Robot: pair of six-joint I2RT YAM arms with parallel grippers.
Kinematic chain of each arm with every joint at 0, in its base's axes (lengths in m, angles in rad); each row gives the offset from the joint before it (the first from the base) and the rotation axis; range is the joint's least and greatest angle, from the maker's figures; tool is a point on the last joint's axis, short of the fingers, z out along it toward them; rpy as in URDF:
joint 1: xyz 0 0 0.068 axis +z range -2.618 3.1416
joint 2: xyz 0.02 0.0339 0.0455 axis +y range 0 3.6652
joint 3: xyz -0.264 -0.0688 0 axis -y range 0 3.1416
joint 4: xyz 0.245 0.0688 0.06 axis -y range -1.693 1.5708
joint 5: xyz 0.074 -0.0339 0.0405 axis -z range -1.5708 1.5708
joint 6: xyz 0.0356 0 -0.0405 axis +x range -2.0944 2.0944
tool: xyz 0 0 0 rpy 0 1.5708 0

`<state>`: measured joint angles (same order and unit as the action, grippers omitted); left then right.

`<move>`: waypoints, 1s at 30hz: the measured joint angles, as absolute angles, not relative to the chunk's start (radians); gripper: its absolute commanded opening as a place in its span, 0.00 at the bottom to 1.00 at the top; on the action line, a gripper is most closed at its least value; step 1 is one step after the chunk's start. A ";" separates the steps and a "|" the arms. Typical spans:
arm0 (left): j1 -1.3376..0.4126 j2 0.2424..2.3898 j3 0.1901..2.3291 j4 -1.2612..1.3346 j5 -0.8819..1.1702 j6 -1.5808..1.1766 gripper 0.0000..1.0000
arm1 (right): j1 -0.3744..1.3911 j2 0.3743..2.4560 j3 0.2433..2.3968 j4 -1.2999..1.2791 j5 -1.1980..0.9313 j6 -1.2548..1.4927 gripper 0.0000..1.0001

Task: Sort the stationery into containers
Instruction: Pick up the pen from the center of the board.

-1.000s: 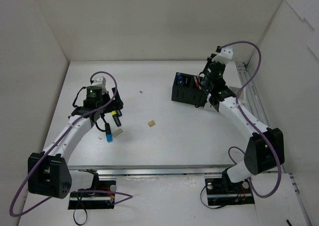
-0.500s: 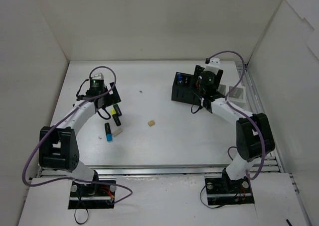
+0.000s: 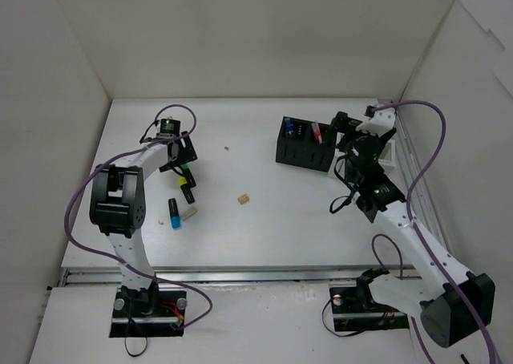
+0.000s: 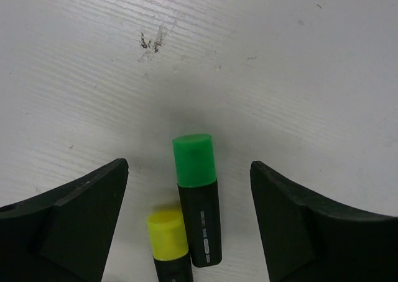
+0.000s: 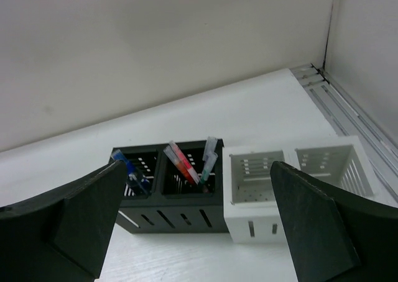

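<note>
Subject of the coming pick: the green highlighter [image 4: 198, 213], lying flat on the table [image 4: 298, 58], not yet sorted.

Left gripper [image 4: 188, 165]: jaws released and empty, set one to either side of the green highlighter's cap. Its long axis runs between the jaws, across their closing line, with the cap end pointing away from the wrist. A squeeze would meet its two long flanks. Judgement: alignment is sound, and descent and closure are what remain.

Noted hazard: a yellow highlighter [image 4: 168, 245] lies alongside the green highlighter, parallel, touching or very nearly so, set back toward the wrist. Closing jaws may catch both.

Right gripper [image 5: 198, 170]: jaws released, holding nothing, well to the right of the green highlighter. It faces the black organizer [image 5: 155, 218] and the white organizer [image 5: 249, 226]. The black one holds pens [image 5: 181, 161]; the white one's visible compartments show empty. The left gripper is plainly the nearer.

Also loose: a blue highlighter [image 3: 174, 213] on the near side of the green highlighter, and a beige eraser [image 3: 243, 197] to its right
</note>
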<state>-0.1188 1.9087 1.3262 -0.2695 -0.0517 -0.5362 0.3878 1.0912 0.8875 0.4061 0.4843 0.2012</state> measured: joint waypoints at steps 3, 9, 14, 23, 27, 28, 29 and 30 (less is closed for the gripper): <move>-0.126 1.942 1.357 -0.293 -0.071 -0.543 0.59 | 0.388 1.011 0.833 0.340 0.492 0.237 0.98; -0.152 1.973 1.374 -0.311 -0.084 -0.559 0.46 | 0.388 0.935 0.786 0.214 0.508 0.287 0.98; -0.165 1.982 1.375 -0.314 -0.096 -0.562 0.25 | 0.388 0.899 0.776 0.162 0.507 0.307 0.98; -0.170 1.982 1.370 -0.265 -0.010 -0.524 0.00 | 0.388 0.836 0.770 0.108 0.318 0.310 0.98; -0.176 1.931 1.306 -0.202 0.080 -0.477 0.00 | 0.388 0.813 0.762 0.101 0.180 0.303 0.98; -0.179 1.908 1.289 -0.192 0.108 -0.467 0.00 | 0.388 0.813 0.761 0.102 0.134 0.299 0.98; -0.185 1.880 1.273 -0.180 0.134 -0.453 0.00 | 0.388 0.816 0.758 0.105 0.082 0.292 0.98; -0.192 1.846 1.256 -0.164 0.167 -0.440 0.00 | 0.388 0.821 0.754 0.113 0.022 0.287 0.98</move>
